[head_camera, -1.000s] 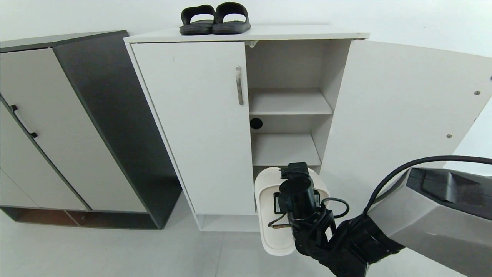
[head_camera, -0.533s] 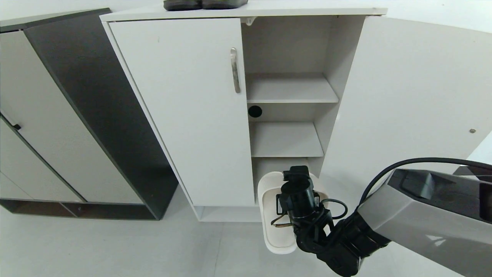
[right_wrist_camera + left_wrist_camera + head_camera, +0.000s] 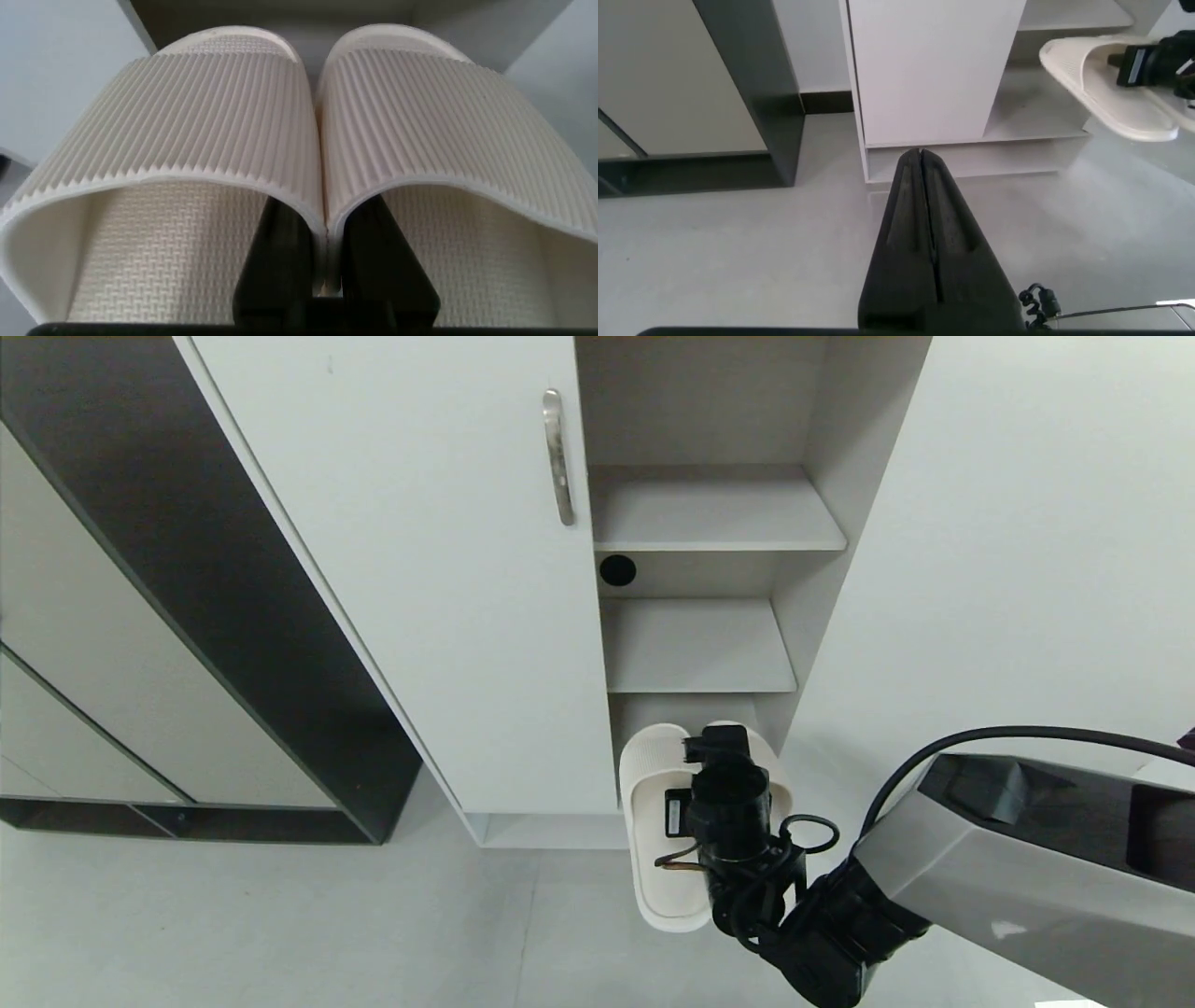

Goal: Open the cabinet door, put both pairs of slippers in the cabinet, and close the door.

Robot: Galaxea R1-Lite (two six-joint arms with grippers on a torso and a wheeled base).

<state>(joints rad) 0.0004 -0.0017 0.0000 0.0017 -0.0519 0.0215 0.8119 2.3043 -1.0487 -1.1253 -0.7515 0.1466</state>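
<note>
A pair of white ribbed slippers (image 3: 653, 821) hangs side by side in front of the cabinet's lowest compartment (image 3: 686, 709), toes toward the opening. My right gripper (image 3: 719, 775) is shut on them. In the right wrist view its black fingers (image 3: 271, 266) pinch the two inner walls together under the straps of the slippers (image 3: 224, 121). The cabinet's right door (image 3: 1008, 523) stands wide open. The left door (image 3: 420, 569) is closed. My left gripper (image 3: 922, 163) is shut with nothing in it, low over the floor before the cabinet base, left of the slippers (image 3: 1102, 79).
Two bare shelves (image 3: 709, 513) (image 3: 695, 649) sit above the lowest compartment. A metal handle (image 3: 557, 457) runs down the closed door. A dark grey cabinet (image 3: 187, 569) stands close on the left. Grey floor (image 3: 280, 924) lies open in front.
The head view has tilted down and closed in, so the cabinet's top has slid out of the picture. The right gripper still holds the white slippers before the lowest compartment.
</note>
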